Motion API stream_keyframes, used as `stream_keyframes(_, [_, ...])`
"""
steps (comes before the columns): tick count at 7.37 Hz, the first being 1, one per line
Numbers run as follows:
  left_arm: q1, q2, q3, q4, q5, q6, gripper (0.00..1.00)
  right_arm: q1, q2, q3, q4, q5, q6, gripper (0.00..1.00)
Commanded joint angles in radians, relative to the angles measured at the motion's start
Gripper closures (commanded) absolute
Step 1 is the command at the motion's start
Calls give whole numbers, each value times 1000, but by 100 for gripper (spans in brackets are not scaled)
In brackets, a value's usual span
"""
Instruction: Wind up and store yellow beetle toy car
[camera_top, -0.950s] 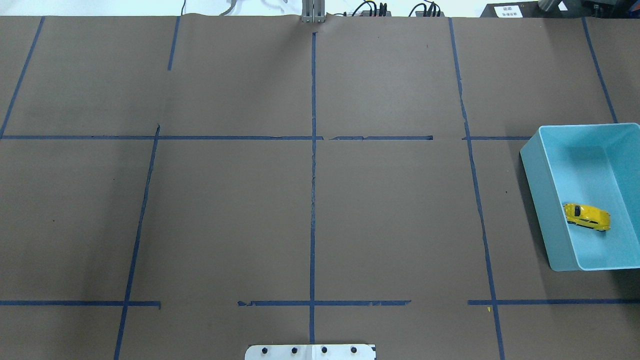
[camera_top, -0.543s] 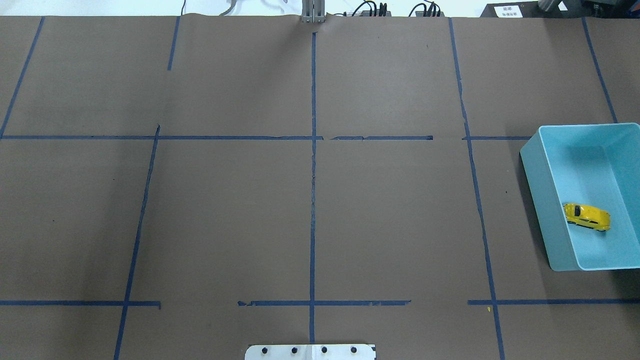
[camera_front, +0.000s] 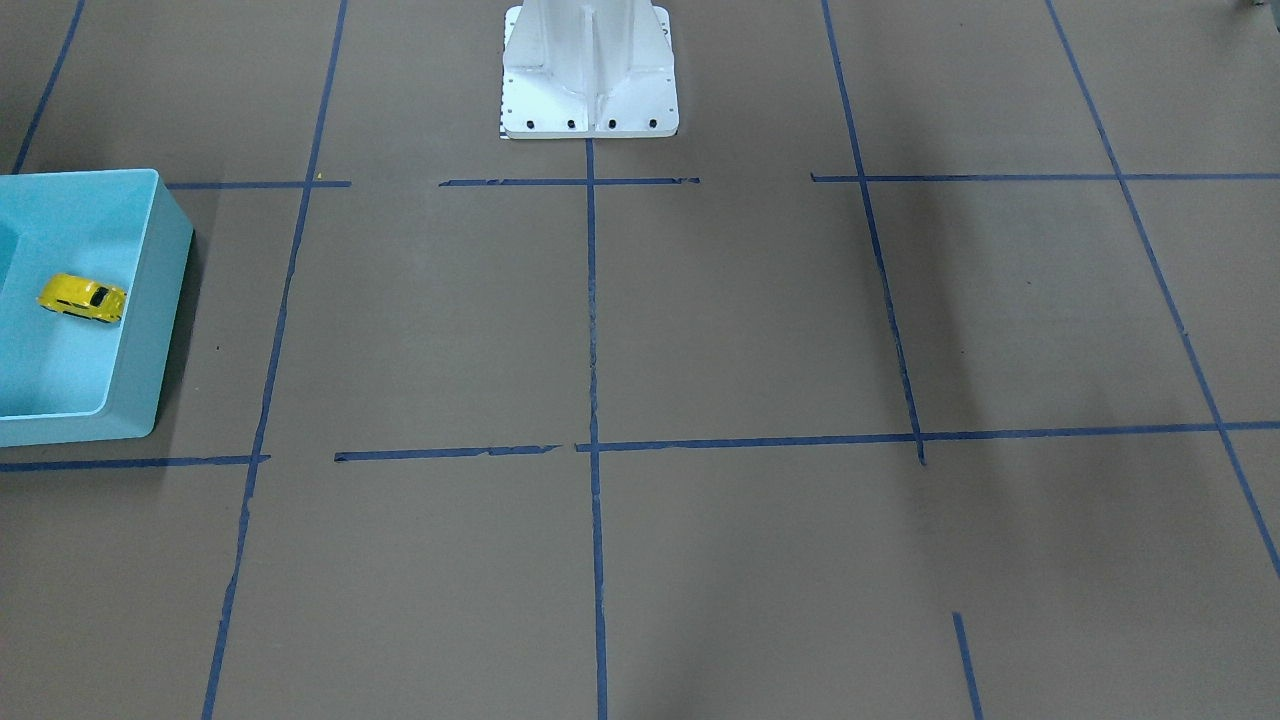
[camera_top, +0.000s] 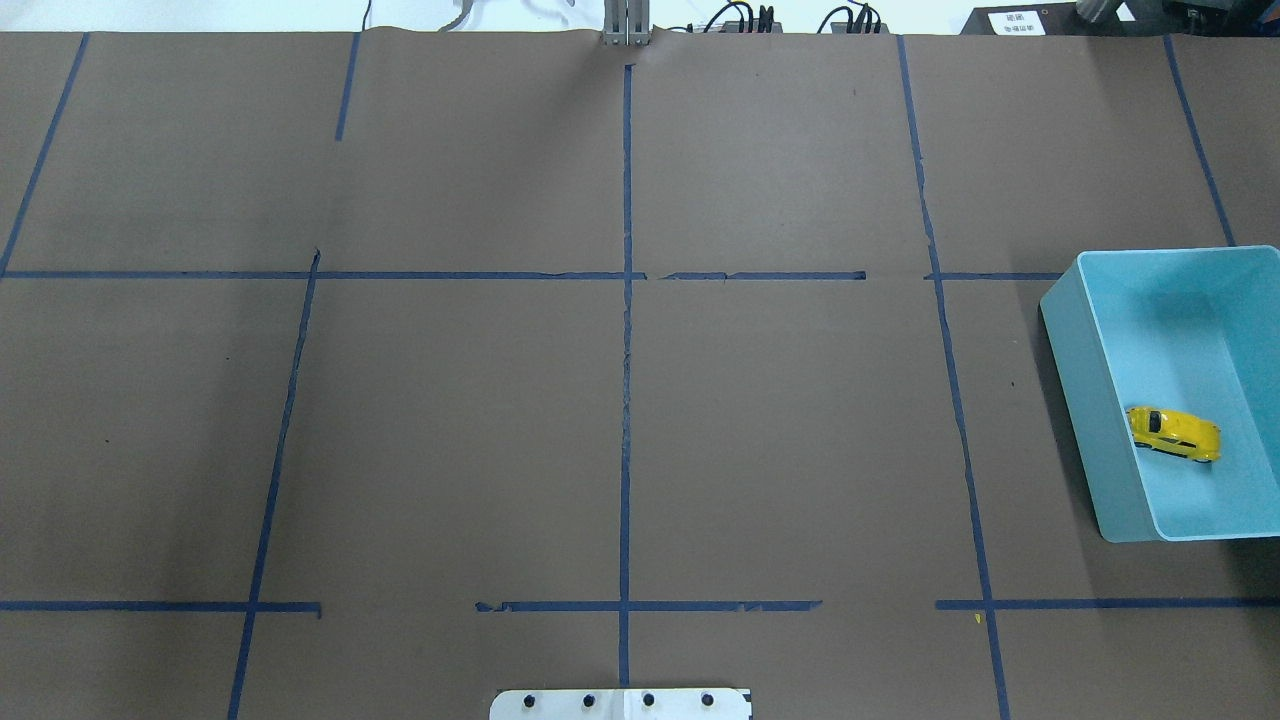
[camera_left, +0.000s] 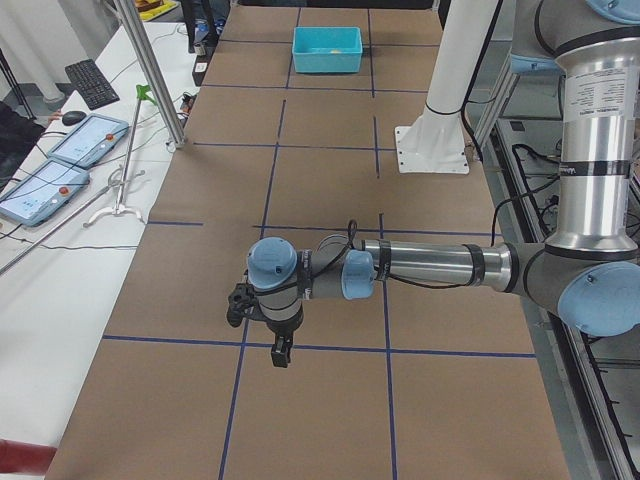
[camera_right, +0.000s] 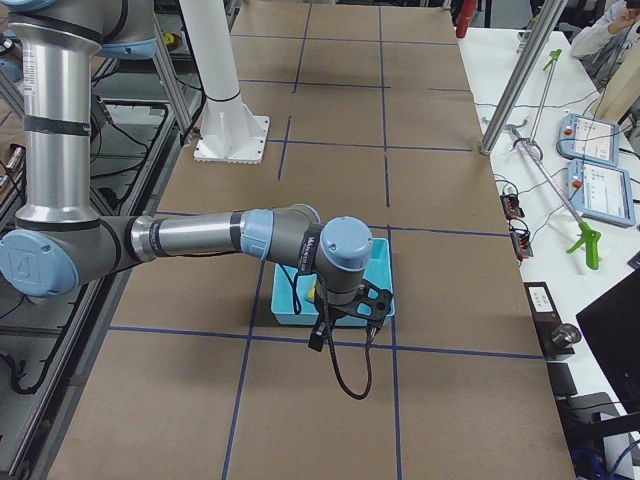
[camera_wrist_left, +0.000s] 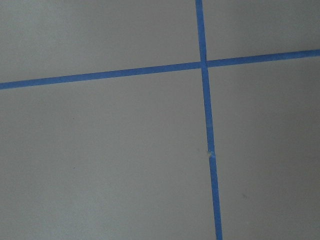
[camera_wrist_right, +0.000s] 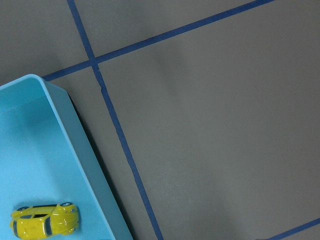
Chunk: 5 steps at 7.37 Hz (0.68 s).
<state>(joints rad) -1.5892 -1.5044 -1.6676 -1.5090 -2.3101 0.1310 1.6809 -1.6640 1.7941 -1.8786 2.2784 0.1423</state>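
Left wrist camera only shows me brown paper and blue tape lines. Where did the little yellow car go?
Observer: It's inside the blue bin, far over on the robot's right.
Operator: Is a gripper holding it?
Observer: No. The yellow car lies on the bin's floor with nothing touching it.
Operator: Which arm is closer to it?
Observer: The right arm. Its wrist camera looks down on the car and one corner of the bin.

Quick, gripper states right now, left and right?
Left gripper: cannot tell, seen only in a side view.
Right gripper: cannot tell, same; the yellow beetle toy car lies in the bin.
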Motion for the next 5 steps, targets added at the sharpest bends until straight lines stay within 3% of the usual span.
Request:
stream_keyframes(1, [0,0,0,0,0,1,0,-3,-28,-64,164,-10,-4,0])
stream_keyframes(5, [0,0,-1,0,0,1,0,-1,-71,-55,200,-1,-4,0])
